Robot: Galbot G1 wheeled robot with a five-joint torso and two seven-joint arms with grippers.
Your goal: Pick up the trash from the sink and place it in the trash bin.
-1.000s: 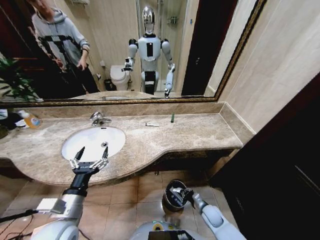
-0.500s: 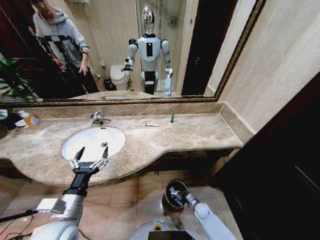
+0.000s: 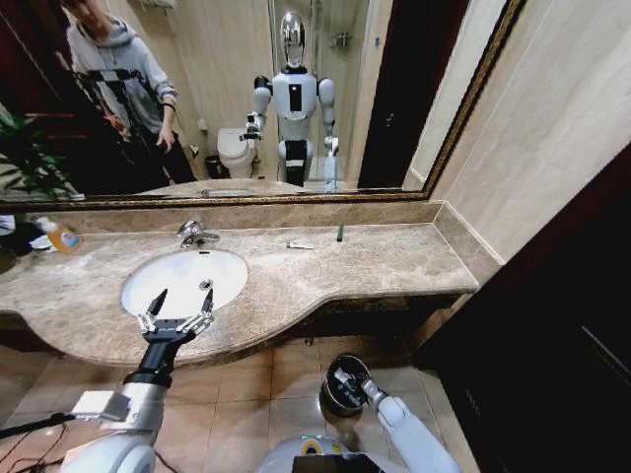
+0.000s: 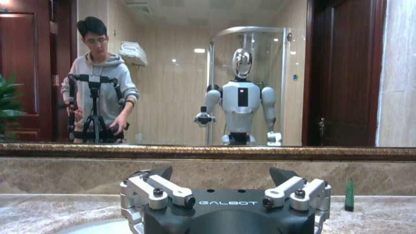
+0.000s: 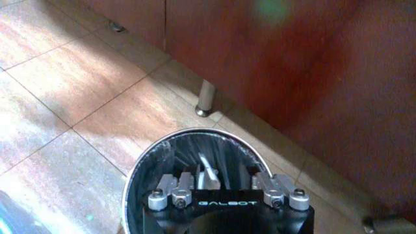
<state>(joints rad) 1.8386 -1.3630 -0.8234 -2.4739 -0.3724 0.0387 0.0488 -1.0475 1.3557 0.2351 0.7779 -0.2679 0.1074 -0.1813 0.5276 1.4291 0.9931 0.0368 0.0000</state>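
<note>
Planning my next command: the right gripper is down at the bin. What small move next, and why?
Likely command a release here: the right gripper sits over the trash bin's mouth with a white piece beneath it, though I cannot tell if that is gripped. The left gripper hovers open at the sink.
</note>
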